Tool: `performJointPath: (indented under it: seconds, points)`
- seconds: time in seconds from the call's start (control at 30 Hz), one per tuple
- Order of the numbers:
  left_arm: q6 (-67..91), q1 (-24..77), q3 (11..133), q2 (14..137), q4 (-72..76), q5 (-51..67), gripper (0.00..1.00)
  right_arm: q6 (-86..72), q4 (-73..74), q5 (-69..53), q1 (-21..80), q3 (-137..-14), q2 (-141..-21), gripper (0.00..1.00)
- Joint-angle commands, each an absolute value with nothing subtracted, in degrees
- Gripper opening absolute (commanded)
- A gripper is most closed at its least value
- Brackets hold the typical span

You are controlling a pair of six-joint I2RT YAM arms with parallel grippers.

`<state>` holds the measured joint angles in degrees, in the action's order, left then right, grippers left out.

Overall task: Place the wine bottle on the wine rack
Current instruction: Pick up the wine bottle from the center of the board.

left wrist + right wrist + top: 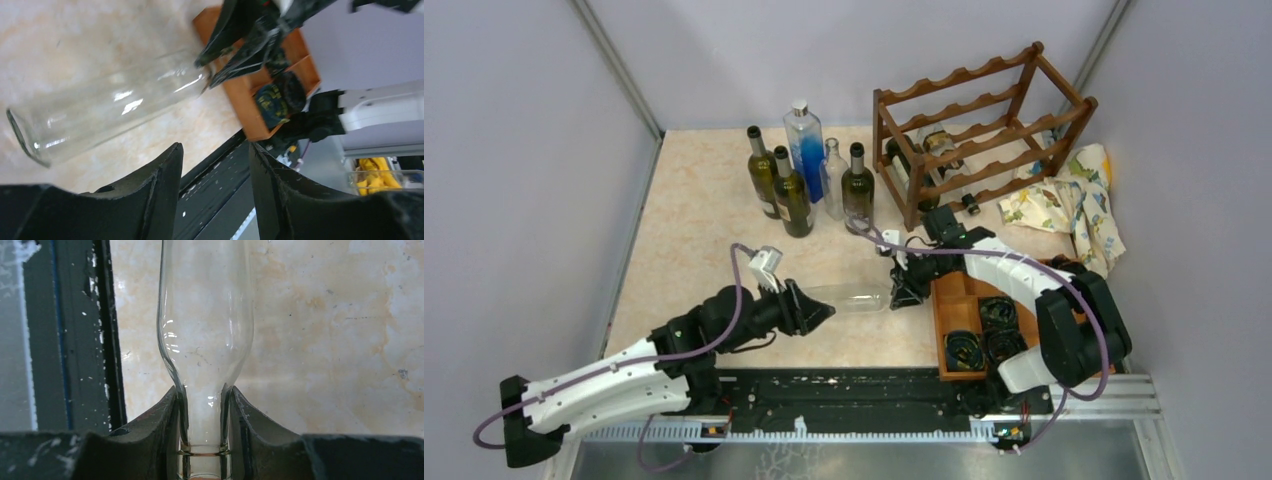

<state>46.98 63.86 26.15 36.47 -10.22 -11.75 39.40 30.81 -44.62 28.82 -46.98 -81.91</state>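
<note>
1. Left gripper (819, 312): well above the table (694, 220), aimed right at the base end of the bottle. In the left wrist view its fingers (160, 180) stand apart with nothing between them. The bottle's base lies beyond the tips, off to one side.
2. Standing bottles (809, 180): an upright cluster toward the back of the table. Three are dark green, one is small and clear, and one is tall and clear with blue liquid.
3. Clear wine bottle (854, 298): on its side at the near middle of the table, between the two grippers, base to the left and neck to the right. It is well apart from the rack. Cannot tell whether it rests on the surface or is held just above it.
4. Right gripper (902, 280): clamped on the bottle's neck. In the right wrist view both fingers (167, 425) press the glass just below the lip.
5. Wooden tray (952, 312): flat and compartmented, just beside the right gripper, with dark coiled bundles (999, 312) in its cells.
6. Wine rack (984, 130): dark wood with scalloped rails, at the back right. Bottles lie in its lower tiers and the top tier is open.
7. Patterned cloth (1074, 200): crumpled, at the right of the rack.
</note>
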Motion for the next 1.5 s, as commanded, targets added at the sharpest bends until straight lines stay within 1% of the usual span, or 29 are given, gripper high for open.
performJointPath:
  seconds: [0.0,0.2,0.37,0.5,0.63,0.8,0.83,1.0,1.2,1.47]
  points:
    - [38.4,63.6,32.9,33.0,-9.7,-11.3,0.58,41.7,35.6,-58.8,25.1,-51.3,-78.8,0.00]
    - [32.2,63.7,39.1,34.0,-11.8,-13.5,0.59,40.8,38.9,-62.3,19.6,-51.6,-78.5,0.00]
    - [28.0,63.7,42.4,36.0,-12.6,-12.7,0.59,46.3,48.0,-63.5,14.7,-52.5,-76.3,0.00]
    - [22.0,63.6,47.2,38.7,-14.7,-13.8,0.63,54.3,57.1,-63.0,7.9,-53.4,-73.5,0.00]
    - [14.6,63.6,51.4,42.2,-15.2,-14.6,0.69,67.0,70.2,-62.6,0.5,-56.2,-73.1,0.00]
    - [4.8,63.6,54.8,46.9,-14.7,-18.1,0.73,81.9,84.5,-59.9,-11.6,-60.2,-73.5,0.00]
    - [2.4,63.5,54.8,47.6,-14.1,-18.8,0.73,82.3,85.8,-58.7,-13.7,-60.8,-73.6,0.00]
    - [-4.4,62.4,51.8,49.9,-9.5,-20.0,0.75,85.0,85.9,-52.6,-21.8,-60.7,-71.8,0.00]
    - [-7.6,61.8,45.7,50.2,-5.5,-21.9,0.76,87.6,86.2,-50.6,-32.2,-62.4,-72.3,0.00]
    - [-10.4,61.8,41.6,48.3,-3.1,-22.8,0.77,90.3,86.2,-49.2,-40.5,-66.0,-74.8,0.00]
